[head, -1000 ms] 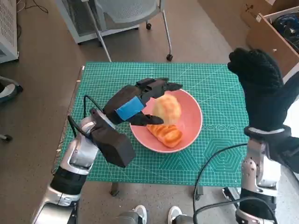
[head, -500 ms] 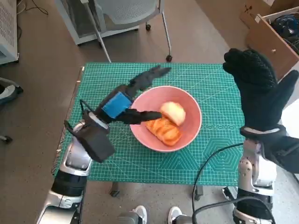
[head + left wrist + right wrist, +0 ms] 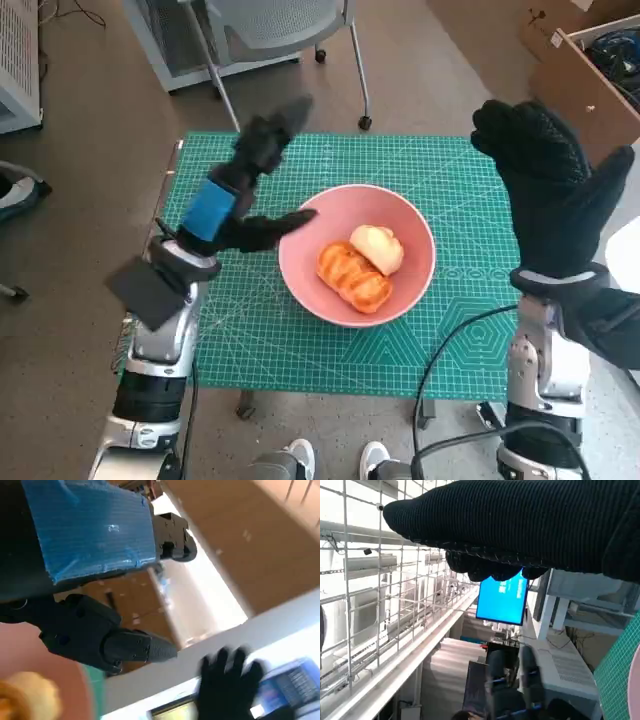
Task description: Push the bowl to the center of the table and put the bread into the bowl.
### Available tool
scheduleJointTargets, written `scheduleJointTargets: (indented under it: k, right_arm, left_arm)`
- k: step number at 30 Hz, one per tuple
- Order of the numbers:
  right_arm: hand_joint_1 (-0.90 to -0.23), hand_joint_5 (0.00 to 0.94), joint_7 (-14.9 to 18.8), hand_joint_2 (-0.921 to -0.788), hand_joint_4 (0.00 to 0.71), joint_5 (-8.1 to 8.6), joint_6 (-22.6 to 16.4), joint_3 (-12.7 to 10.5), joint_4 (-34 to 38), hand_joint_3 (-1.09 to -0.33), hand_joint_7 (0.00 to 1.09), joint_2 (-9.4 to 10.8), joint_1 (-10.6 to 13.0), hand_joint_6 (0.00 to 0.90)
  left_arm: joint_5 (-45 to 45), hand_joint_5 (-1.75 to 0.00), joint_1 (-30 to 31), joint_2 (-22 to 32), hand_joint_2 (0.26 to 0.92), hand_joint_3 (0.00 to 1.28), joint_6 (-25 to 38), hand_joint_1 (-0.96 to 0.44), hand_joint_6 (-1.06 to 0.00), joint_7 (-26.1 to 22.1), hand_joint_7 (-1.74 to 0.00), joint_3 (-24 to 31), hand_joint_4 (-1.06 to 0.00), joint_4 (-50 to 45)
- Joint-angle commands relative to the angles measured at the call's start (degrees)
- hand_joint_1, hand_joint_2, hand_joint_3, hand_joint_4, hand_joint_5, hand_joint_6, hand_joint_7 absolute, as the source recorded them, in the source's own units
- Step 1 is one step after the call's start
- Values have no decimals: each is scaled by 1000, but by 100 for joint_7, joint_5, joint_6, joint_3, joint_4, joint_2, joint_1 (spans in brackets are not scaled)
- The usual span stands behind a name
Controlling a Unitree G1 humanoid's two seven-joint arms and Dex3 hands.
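Bread sits in the pink bowl (image 3: 357, 255) at the table's center.
Left hand (image 3: 245, 170) and right hand (image 3: 548, 170) both hang empty, fingers spread; best lift clear without nudging the bowl.

left hand (image 3: 235, 190) raised, fingers spread, right hand (image 3: 548, 190) lifted, flat and empty

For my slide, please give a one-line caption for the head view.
Two pieces of bread lie in the pink bowl on the green mat; left hand and right hand raised, both empty.

Even indoor light, left wrist view blurred (window glare).
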Motion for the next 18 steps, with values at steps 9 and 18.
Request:
scheduleJointTargets:
  k: [9,18]
  right_arm:
    - [-494,12,-222,-921,337,-128,171,90,-9,-578,590,48,-115,95]
    - [-507,13,-327,-921,346,-271,139,173,-45,-560,584,89,-130,111]
  left_arm:
    - [-601,-25,76,-173,921,325,710,-597,1,141,-600,376,-149,-668]
    - [-816,-45,-41,-167,920,340,731,-582,1,64,-592,575,-166,-494]
